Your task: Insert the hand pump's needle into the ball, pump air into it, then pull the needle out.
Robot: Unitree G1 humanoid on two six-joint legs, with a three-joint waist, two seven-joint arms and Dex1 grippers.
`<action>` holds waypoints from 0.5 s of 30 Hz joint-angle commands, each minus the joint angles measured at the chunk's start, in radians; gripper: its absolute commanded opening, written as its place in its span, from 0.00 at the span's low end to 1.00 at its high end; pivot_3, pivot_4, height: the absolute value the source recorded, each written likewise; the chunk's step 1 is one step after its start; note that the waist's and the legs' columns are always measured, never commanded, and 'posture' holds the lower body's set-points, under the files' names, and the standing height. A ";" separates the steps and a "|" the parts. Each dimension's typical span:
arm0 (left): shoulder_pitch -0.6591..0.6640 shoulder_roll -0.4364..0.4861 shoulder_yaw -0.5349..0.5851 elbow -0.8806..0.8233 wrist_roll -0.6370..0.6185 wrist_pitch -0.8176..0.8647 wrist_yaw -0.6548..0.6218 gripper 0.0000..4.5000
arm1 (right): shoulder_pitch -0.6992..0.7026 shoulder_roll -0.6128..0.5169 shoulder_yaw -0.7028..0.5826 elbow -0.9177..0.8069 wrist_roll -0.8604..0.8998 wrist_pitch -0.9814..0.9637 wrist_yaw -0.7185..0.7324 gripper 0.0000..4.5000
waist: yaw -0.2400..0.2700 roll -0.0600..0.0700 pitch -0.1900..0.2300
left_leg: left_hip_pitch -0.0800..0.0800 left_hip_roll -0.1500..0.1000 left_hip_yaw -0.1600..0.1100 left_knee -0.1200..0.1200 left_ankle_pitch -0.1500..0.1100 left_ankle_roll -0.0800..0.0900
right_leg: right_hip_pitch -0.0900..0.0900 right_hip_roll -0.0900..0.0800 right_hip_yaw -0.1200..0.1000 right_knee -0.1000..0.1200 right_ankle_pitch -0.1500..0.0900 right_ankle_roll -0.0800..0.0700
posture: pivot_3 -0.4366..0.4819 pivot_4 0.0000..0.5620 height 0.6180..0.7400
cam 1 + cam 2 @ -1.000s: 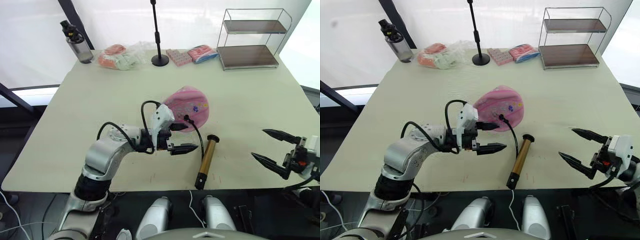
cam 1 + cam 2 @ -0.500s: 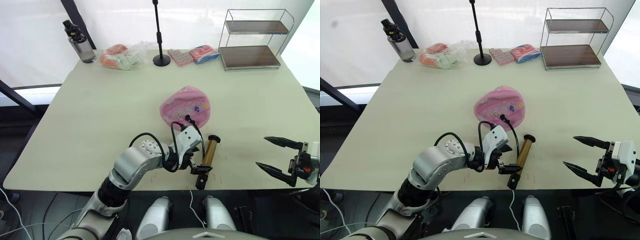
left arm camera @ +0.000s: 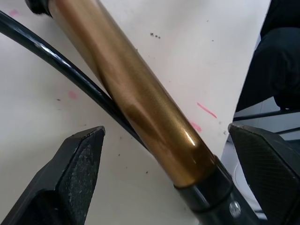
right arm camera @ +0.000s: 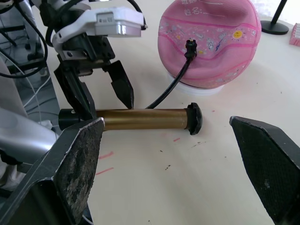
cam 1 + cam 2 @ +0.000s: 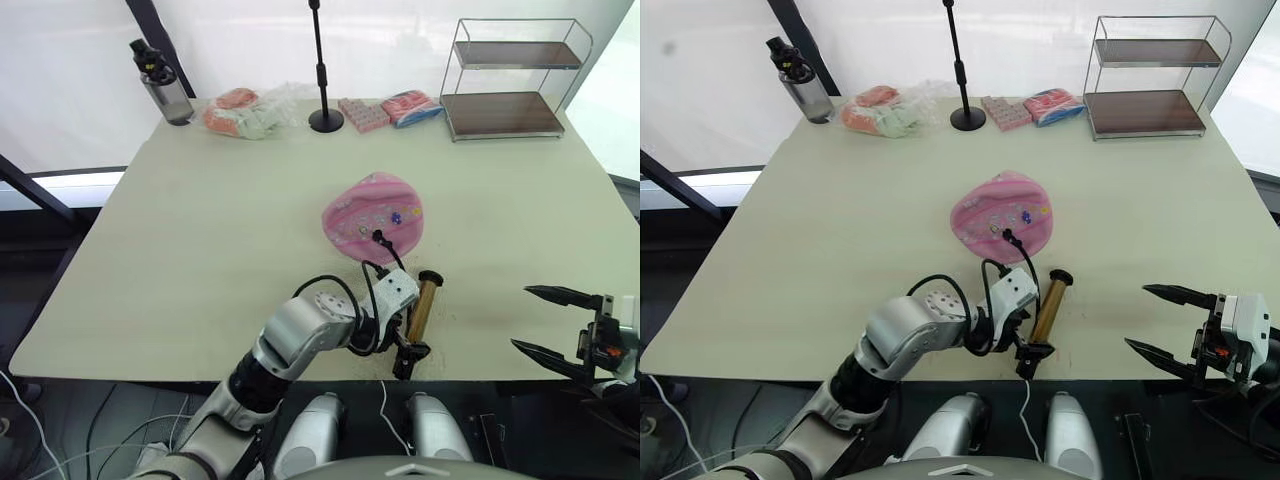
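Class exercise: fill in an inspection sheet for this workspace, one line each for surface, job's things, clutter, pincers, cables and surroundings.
Surface: pale table, small pink marks near front edge.
Job's things: pink ball, partly deflated, mid-table; hose fitting seated in its valve; hand pump lying flat near front edge.
Clutter: bottle, bagged items, stand base, packets, wire shelf along far edge.
Pincers: left pincer open, straddling pump's cylinder; right pincer open, over table's front right.
Cables: black hose from ball to pump.
Surroundings: white backdrop.
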 commanded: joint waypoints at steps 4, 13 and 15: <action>-0.020 -0.045 -0.060 0.055 0.033 -0.041 0.027 1.00 | 0.007 -0.003 -0.024 -0.036 0.009 -0.023 0.000 1.00 | 0.000 0.000 0.000 | 0.000 0.000 0.000 0.000 0.001 -0.001 | 0.000 0.000 0.000 0.000 0.000 0.000 | 0.48 0.27 1.00; -0.027 -0.011 -0.060 0.059 0.037 -0.063 0.006 0.40 | 0.019 0.000 -0.033 -0.032 0.007 -0.037 -0.010 1.00 | 0.000 0.000 0.000 | 0.000 0.000 0.000 0.000 0.002 -0.003 | 0.000 0.000 0.000 0.000 0.000 0.000 | 0.48 0.27 1.00; -0.029 0.016 -0.055 0.050 0.034 -0.079 -0.013 0.23 | 0.020 0.002 -0.029 -0.035 0.006 -0.037 -0.015 1.00 | 0.000 0.000 0.000 | 0.000 0.000 0.000 0.000 0.002 -0.003 | 0.000 0.000 0.000 0.000 0.000 0.000 | 0.48 0.27 1.00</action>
